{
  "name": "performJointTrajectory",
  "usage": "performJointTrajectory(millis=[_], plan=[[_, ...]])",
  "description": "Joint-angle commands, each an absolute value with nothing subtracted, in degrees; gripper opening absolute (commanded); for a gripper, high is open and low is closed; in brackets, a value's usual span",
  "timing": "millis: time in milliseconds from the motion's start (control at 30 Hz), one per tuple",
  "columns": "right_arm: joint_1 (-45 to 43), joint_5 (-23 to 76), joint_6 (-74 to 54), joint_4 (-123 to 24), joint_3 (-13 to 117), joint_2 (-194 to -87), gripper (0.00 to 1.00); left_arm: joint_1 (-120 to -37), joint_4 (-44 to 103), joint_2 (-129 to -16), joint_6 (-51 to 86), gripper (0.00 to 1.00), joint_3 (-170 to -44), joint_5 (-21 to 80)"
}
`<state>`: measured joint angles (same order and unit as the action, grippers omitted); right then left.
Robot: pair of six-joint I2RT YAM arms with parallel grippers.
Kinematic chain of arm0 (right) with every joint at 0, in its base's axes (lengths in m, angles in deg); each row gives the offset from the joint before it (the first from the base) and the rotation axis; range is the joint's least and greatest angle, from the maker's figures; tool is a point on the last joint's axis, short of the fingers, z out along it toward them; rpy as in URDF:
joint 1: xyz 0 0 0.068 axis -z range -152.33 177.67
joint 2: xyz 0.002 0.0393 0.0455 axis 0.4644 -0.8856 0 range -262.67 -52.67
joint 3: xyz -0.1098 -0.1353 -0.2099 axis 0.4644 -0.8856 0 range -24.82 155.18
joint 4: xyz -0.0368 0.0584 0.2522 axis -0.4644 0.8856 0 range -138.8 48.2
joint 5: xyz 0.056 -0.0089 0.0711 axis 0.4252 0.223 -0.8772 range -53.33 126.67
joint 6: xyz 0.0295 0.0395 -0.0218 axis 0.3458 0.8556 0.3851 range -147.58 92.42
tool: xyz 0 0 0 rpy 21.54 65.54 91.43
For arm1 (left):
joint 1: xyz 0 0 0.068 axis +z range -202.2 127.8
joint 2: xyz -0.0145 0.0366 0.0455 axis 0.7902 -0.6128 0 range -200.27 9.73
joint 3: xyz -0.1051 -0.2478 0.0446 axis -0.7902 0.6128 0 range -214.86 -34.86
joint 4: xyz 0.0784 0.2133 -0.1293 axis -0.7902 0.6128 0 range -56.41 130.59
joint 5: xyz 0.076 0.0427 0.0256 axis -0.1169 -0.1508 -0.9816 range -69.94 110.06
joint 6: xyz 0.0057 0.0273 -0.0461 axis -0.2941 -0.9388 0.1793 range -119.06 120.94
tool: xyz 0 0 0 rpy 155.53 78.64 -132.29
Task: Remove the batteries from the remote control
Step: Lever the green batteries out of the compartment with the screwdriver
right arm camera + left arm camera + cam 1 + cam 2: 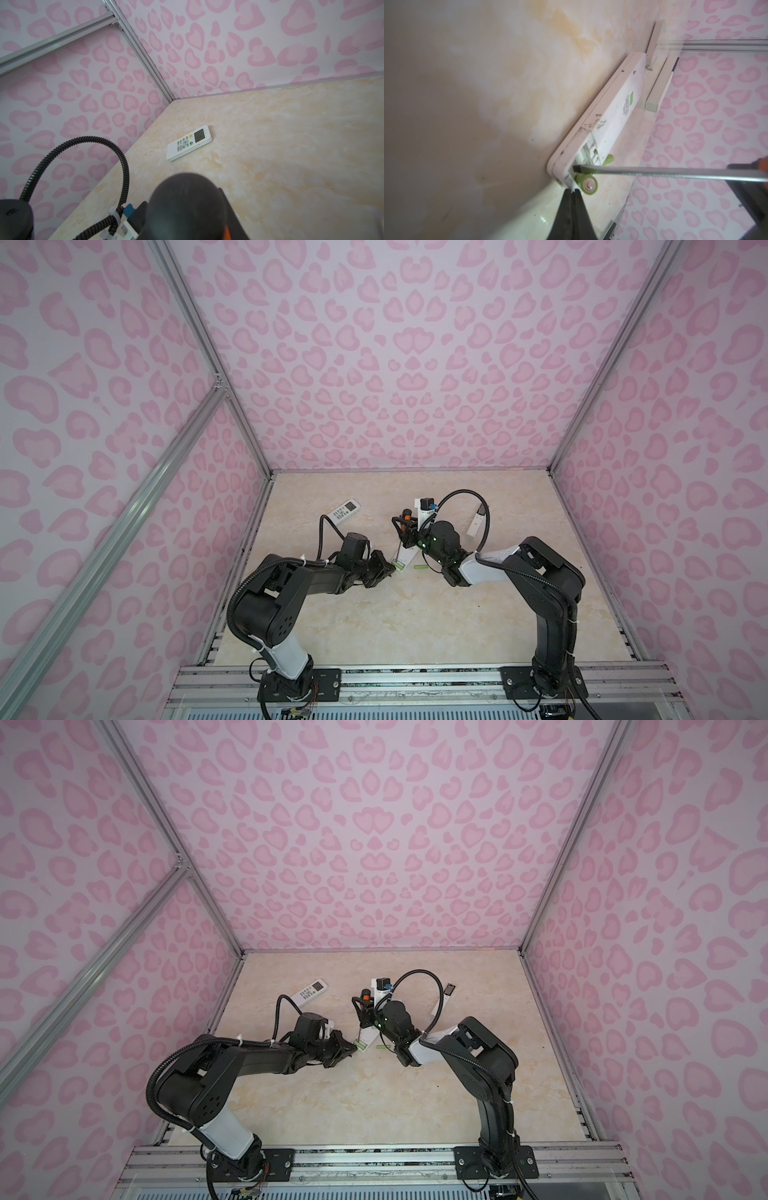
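The white remote control (612,116) lies face down with its battery bay open at the near end (409,556) (368,1038). A lime-green battery (589,185) sticks out at that end (399,566) (363,1047). A second green battery (420,568) (381,1047) lies loose on the table just past the remote (609,159). My left gripper (572,194) is shut, its tips against the remote's end beside the battery (392,566) (354,1046). My right gripper (405,527) (365,1006) is shut on the orange-handled screwdriver (187,207). The screwdriver's shaft (675,173) has its tip in the bay.
A white remote with buttons and a screen (343,509) (308,990) (188,142) lies at the back left. Another white remote (476,524) (442,1000) (656,91) lies at the back right. Pink patterned walls close the table on three sides.
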<state>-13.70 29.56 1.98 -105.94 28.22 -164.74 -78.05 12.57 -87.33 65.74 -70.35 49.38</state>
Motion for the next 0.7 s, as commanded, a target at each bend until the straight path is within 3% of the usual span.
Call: performJointTrajectory(millis=[0, 667], plan=[[-13.6, 28.9, 2.7, -108.1, 28.2, -164.7, 0.0, -78.0, 12.0, -87.7, 64.9, 0.05, -70.2, 48.9], [-13.2, 29.0, 1.3, -106.1, 24.9, -160.7, 0.0, -78.0, 11.2, -90.5, 64.7, 0.04, -70.3, 48.6]])
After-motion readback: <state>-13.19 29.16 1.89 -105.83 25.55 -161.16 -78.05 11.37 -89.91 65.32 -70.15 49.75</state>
